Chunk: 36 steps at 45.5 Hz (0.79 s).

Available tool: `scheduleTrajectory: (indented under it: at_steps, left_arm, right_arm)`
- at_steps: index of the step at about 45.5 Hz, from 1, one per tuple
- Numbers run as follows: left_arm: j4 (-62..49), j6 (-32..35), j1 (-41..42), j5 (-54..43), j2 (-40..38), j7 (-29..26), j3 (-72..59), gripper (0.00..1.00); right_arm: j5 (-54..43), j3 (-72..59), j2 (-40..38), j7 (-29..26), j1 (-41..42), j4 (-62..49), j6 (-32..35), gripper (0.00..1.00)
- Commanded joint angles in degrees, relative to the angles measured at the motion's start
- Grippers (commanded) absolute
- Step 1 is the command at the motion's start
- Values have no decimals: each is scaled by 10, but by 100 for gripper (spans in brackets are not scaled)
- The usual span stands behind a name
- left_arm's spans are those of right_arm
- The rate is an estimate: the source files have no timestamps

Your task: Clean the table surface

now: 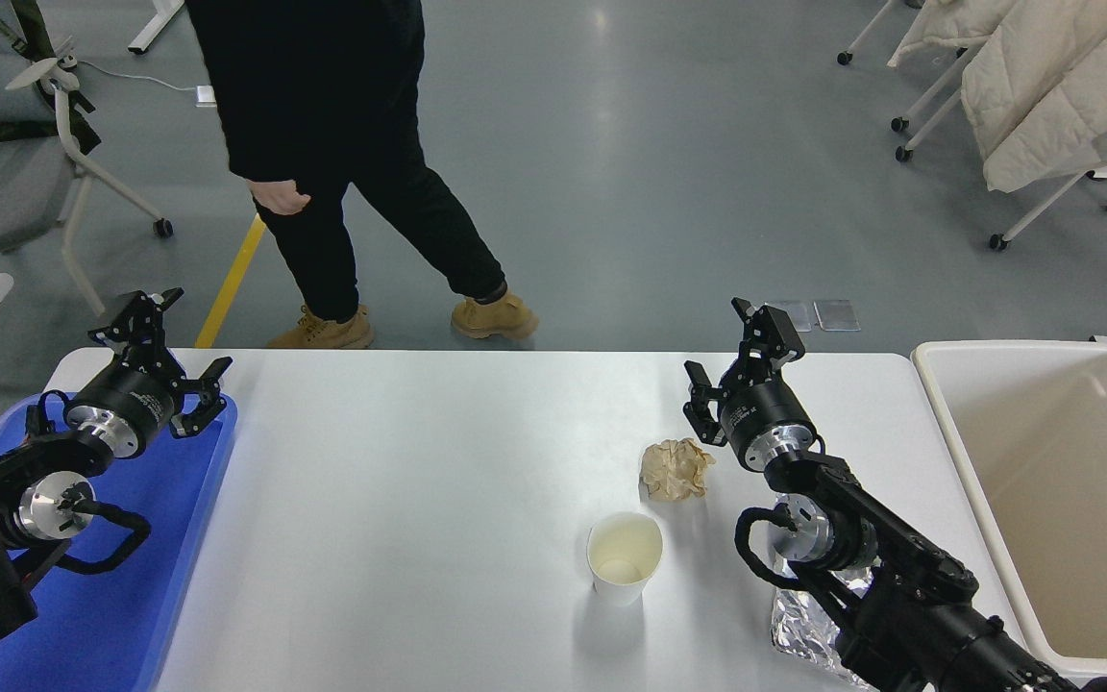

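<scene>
right gripper (731, 370) open, empty, right of centre; reaching for crumpled paper (676, 469) on desk (419, 500) could tip paper cup (624, 557).

A single high camera on the robot's side looks forward and down across the large plain white tabletop (419, 500), which fills the near half of the view. Both black arms enter from the bottom corners, and grey floor (659, 163) lies beyond the far edge.

Bright, even overhead light; sharp focus throughout; soft glare streak on the floor (602, 125) at upper centre; faint shadows
</scene>
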Motion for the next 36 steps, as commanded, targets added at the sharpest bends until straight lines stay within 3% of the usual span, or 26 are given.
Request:
scheduleTrajectory:
  at_steps: [1,36]
  left_arm:
    - [0,0,0,0,-1,0,0,100]
    - [-1,1,0,0,0,-1,1,100]
  right_arm:
    - [0,1,0,0,6,0,0,100]
    - [14,2,0,-1,20,-8,-1,100]
